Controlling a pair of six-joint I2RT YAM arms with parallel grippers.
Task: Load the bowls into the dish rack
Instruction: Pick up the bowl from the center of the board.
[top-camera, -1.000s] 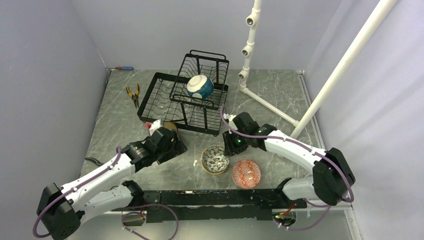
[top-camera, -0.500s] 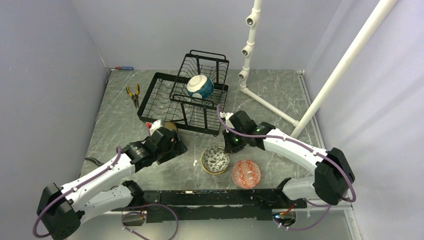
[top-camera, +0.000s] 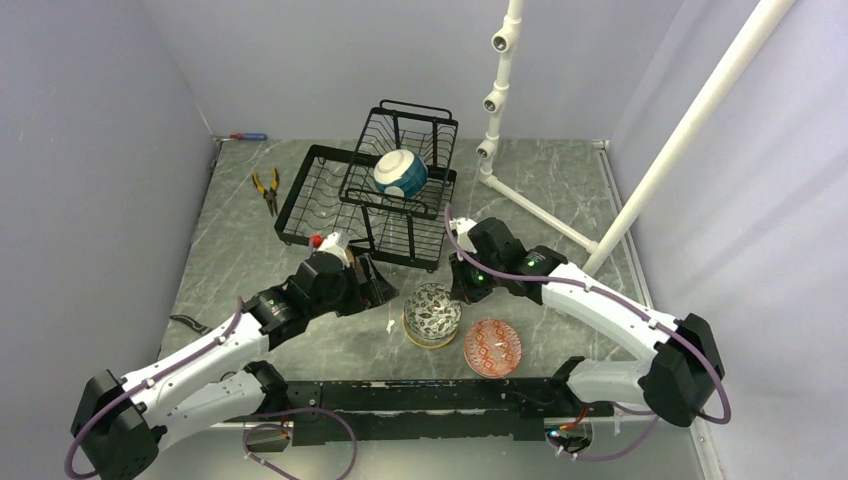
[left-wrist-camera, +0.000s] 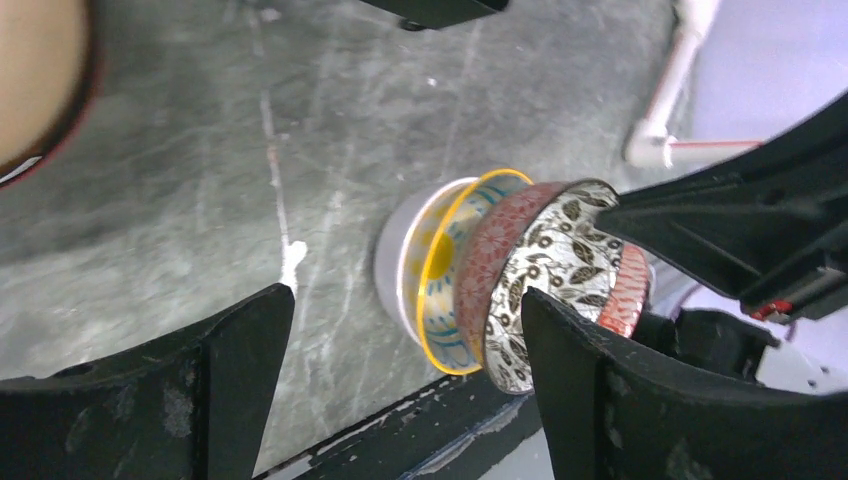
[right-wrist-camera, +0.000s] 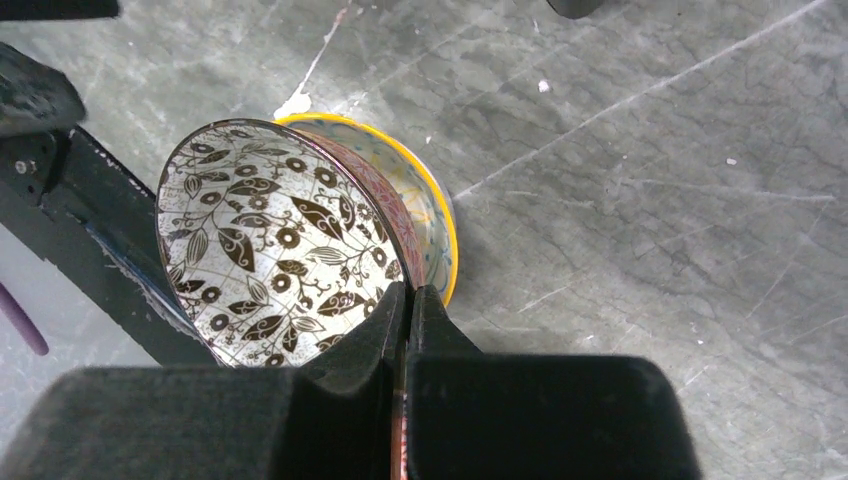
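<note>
Three nested bowls make up the stack (top-camera: 432, 313) at the near middle of the bench (top-camera: 240, 260) in the top view, with a red-patterned bowl (top-camera: 492, 347) just beside it on the right arm's side. The dish rack (top-camera: 330, 205) stands farther back, and a teal-and-white bowl (top-camera: 400, 172) already sits in its raised basket tier. My right end effector (top-camera: 463, 290) is down at the stack's right edge. My left end effector (top-camera: 368, 283) hangs just left of the stack, between it and the rack's near edge. Left of the rack lie the orange-handled pliers (top-camera: 266, 188), well apart from all this.

From the left wrist I see its fingers (left-wrist-camera: 240, 350) spread wide and holding nothing. Beyond them the stack shows a white bowl at the bottom, a yellow-rimmed bowl in it, and a red-sided bowl with a leaf-patterned inside (left-wrist-camera: 545, 280) on top. A brown-rimmed bowl (left-wrist-camera: 35, 80) shows at the upper left corner.

From the right wrist, the jaws are pinched shut on the rim of the leaf-patterned bowl.

I judge this to be the pick-up of that top bowl. The next move calls for a clean lift that frees it from the nest without dragging the others, then a carry back to a free slot in the rack.
</note>
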